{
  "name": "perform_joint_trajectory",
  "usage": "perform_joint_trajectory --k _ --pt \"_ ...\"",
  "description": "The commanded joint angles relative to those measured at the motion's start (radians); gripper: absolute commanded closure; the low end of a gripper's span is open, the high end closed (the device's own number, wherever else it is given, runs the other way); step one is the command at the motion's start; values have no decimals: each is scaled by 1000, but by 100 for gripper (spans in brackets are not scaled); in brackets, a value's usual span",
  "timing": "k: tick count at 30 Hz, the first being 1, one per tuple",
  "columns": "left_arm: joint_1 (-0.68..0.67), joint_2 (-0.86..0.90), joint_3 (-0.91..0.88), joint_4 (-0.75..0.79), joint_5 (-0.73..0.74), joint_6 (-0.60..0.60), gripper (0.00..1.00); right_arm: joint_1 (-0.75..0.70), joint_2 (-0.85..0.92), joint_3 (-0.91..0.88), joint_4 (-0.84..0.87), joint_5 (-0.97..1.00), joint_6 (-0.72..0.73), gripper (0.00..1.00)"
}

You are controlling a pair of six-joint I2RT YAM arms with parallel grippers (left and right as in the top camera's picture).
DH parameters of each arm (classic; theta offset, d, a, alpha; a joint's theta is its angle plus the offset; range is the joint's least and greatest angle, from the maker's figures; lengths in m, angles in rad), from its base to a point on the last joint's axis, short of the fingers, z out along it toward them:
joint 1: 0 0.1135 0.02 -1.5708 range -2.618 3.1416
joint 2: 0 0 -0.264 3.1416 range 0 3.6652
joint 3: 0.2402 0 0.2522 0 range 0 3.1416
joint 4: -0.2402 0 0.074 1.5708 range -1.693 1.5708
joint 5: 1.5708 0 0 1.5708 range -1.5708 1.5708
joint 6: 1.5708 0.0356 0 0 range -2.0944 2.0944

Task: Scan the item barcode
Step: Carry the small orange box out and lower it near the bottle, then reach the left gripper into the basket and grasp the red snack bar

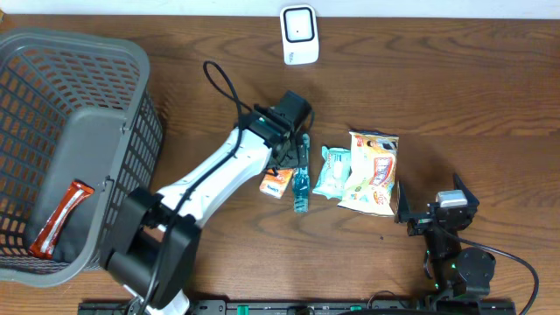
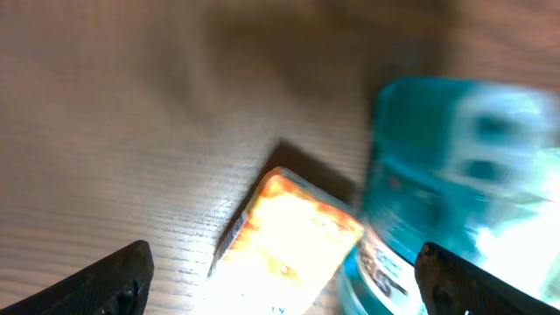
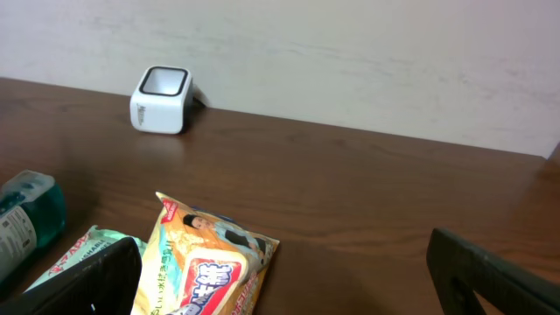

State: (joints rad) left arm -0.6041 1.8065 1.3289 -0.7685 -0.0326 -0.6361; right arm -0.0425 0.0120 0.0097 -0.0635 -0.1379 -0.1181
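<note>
a grey mesh basket [image 1: 131, 131] fills the left of the overhead frame, with an orange-red snack bar [image 1: 59, 219] lying inside it. a white left arm [image 1: 214, 171] reaches from the bottom edge up to the centre of the dark wooden bench [image 1: 481, 79]. the left end effector [image 1: 296, 162] hovers there with its fingers [image 2: 114, 280] spread wide, gripping nothing. just below it a small orange box [image 1: 276, 182] lies flat on the bench, beside a teal bottle [image 1: 301, 188] lying on its side. the white barcode scanner [image 1: 299, 35] sits at the top centre, well apart from the box. right of the bottle lie a pale green packet [image 1: 332, 171] and a yellow snack bag [image 1: 374, 172]. the right end effector [image 3: 284, 280], lower right, is spread wide and empty.
</note>
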Motion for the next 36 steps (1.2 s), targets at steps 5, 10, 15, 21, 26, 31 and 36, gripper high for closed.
perform_joint_trajectory --k 5,10,15,21,26,31,36 --pt "79 -247 165 -71 -108 149 1 7 -5 -3 -2 1 -11 1" --pt "196 -462 193 -14 -197 249 2 7 -5 -3 -2 1 -11 1" --pt "395 -634 193 41 -224 422 2 7 -5 -3 -2 1 -11 1" --pt "698 -663 192 -29 -351 283 2 7 -5 -3 -2 1 -11 1" --pt "1031 -557 192 -267 -350 -140 2 7 -5 -3 -2 1 -11 1" --pt "1223 -413 184 -437 -325 -413 2 7 -5 -3 -2 1 -11 1" --pt "1305 -274 130 -449 -256 -472 2 7 -5 -3 -2 1 -11 1"
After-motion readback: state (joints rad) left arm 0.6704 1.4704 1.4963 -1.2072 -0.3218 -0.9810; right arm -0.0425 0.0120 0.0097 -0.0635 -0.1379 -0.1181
